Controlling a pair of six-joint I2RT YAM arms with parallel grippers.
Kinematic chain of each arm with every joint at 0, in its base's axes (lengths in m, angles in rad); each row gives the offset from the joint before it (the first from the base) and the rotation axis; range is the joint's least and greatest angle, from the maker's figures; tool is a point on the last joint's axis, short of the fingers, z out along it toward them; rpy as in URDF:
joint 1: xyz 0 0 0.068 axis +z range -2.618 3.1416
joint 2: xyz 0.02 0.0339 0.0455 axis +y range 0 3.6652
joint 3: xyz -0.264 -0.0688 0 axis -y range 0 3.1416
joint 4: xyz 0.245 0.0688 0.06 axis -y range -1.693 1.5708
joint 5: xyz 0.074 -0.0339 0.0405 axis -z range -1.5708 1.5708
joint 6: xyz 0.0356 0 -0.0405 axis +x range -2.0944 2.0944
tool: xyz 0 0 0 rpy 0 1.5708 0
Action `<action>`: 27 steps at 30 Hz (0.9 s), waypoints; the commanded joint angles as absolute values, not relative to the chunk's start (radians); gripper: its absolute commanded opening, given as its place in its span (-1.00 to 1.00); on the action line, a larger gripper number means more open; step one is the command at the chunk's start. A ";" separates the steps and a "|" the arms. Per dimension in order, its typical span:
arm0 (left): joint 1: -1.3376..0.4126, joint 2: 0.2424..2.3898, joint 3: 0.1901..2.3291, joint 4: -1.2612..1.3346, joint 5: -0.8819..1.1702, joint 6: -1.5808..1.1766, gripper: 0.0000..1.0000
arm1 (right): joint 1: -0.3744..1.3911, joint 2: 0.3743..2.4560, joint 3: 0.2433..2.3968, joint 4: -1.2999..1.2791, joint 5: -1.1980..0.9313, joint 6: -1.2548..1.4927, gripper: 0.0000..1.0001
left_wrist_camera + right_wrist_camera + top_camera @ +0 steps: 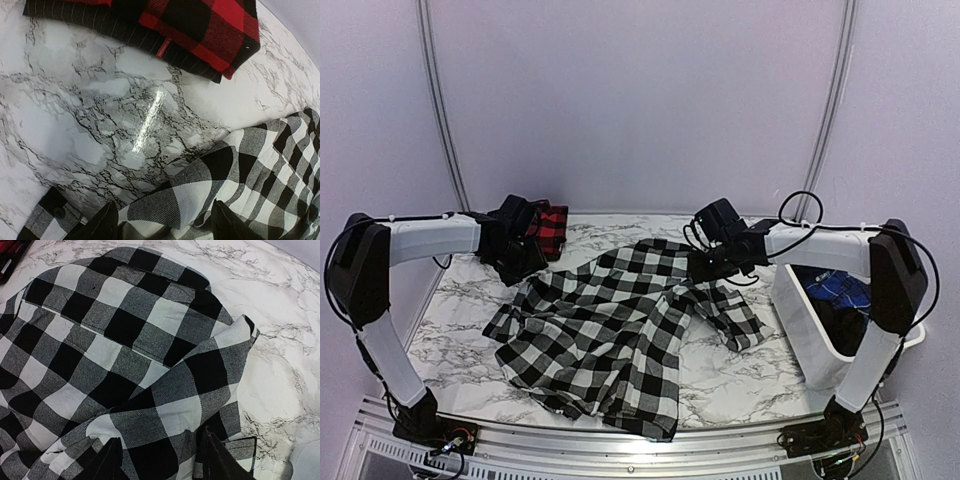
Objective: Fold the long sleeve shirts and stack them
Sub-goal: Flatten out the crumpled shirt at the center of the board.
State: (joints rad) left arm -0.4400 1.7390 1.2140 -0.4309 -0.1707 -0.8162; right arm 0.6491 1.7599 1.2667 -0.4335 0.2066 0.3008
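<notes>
Top view
- Check shirt (600,330): black-and-white, spread rumpled over the middle of the table (740,375), one sleeve trailing right toward the bin (800,335).
- Red shirt (552,228): folded at the far left of the table, just behind the left gripper, apart from the check shirt.
- Left gripper (520,262): low over the far left edge of the check shirt; finger gap not readable from here.
- Right gripper (705,265): low over the far right part of the check shirt; finger gap not readable either.
- Bin: white, at the right edge of the table, with dark and blue cloth inside.

Left wrist view
- Left fingers (105,222): spread wide, released; a fold of check shirt between them, unpinched.
- Cuff (50,217): buttoned, flat on the marble at lower left.
- Red shirt: along the top, red-and-black over a dark pinstriped layer; bare marble between it and the check shirt.

Right wrist view
- Right fingers (215,455): apart, released; check cloth humped between and under them, none clamped.
- Check shirt: fills the left and middle, a stitched seam running across it; bare marble to the right.
</notes>
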 commanded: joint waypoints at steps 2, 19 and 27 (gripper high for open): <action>-0.416 1.763 1.162 -0.293 -0.088 -1.013 0.31 | 0.664 1.715 1.249 -0.416 0.190 0.325 0.00; -0.432 1.772 1.144 -0.152 -0.055 -0.901 -1.00 | 0.677 1.696 1.218 -0.401 0.166 0.348 -0.01; -0.451 1.669 1.205 -0.130 -0.162 -0.750 -1.00 | 0.677 1.713 1.234 -0.405 0.165 0.351 0.00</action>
State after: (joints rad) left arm -0.4500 1.7359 1.1454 -0.1730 -0.0959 -0.8513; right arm 0.6678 1.7237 1.2083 -0.4194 0.1661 0.3401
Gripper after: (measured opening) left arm 0.007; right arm 0.497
